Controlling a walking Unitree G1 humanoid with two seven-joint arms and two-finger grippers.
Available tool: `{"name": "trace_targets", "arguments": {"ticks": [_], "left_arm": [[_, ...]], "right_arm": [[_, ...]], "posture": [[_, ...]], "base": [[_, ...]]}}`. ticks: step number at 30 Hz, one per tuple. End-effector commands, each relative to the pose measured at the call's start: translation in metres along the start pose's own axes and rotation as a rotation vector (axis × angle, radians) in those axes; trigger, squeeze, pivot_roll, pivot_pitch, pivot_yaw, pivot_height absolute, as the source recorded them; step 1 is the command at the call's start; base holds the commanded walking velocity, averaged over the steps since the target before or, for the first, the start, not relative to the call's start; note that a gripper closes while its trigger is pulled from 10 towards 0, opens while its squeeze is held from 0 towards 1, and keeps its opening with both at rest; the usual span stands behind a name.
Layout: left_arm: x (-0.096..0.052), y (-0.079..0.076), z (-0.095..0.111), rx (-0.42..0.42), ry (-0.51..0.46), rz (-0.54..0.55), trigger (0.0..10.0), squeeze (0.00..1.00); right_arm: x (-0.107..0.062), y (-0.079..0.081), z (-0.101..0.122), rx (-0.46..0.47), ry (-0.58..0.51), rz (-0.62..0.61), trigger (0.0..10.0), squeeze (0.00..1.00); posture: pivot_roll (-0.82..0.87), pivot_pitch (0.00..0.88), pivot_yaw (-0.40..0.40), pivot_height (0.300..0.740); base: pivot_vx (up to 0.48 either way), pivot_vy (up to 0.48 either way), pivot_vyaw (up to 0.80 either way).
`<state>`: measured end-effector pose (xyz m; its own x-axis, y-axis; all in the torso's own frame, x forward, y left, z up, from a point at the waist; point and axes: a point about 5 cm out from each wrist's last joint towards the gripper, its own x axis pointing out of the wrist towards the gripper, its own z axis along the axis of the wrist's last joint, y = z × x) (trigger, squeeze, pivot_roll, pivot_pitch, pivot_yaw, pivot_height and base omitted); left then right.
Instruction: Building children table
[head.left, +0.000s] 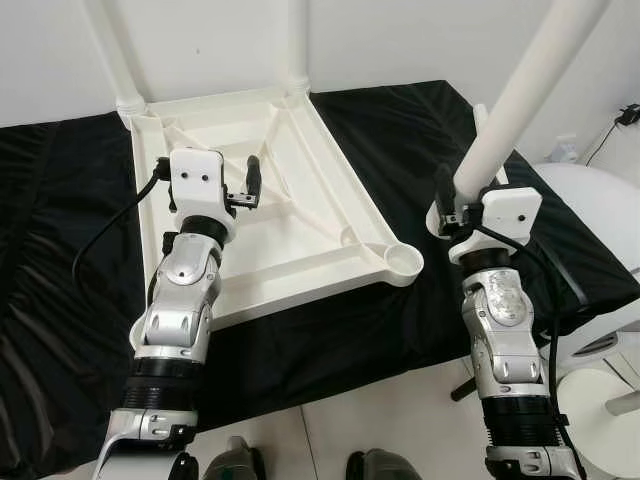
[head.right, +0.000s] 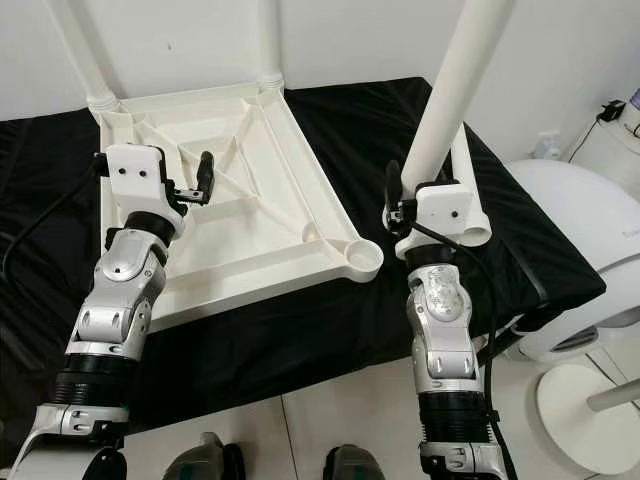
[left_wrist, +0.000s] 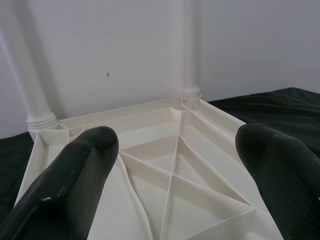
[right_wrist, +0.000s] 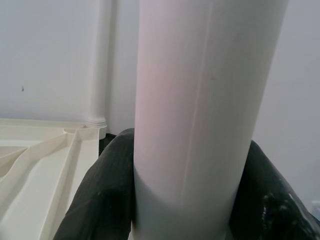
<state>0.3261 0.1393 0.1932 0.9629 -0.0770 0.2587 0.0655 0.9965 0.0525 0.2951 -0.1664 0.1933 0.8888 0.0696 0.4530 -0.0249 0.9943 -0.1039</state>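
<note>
Right wrist view: right claw (right_wrist: 185, 200) clenched on white table leg (right_wrist: 200, 100) (no legible markings), left claw (left_wrist: 172, 165) released over tabletop (head.left: 300, 200).

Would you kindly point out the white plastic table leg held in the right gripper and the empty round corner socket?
White plastic table leg (head.left: 510, 115), left eye view, mid shaft.
Empty round corner socket (head.left: 402, 261), left eye view, its rim on the tabletop's near corner.

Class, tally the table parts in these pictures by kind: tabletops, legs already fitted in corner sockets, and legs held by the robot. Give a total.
Upturned tabletop: 1
Legs fitted in far corner sockets: 2
Leg held in the right end effector: 1
Total: 4
</note>
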Motion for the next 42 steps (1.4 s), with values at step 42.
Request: {"name": "trace_targets", "arguments": {"ticks": [42], "left_arm": [[0.000, -0.005, -0.002, -0.008, 0.015, -0.061, 10.0, 0.00]], "right_arm": [[0.014, 0.019, -0.001, 0.075, -0.035, 0.038, 10.0, 0.00]], "posture": [[-0.03, 0.036, 0.017, 0.740]], "base": [[0.000, 0.000, 0.00]]}}
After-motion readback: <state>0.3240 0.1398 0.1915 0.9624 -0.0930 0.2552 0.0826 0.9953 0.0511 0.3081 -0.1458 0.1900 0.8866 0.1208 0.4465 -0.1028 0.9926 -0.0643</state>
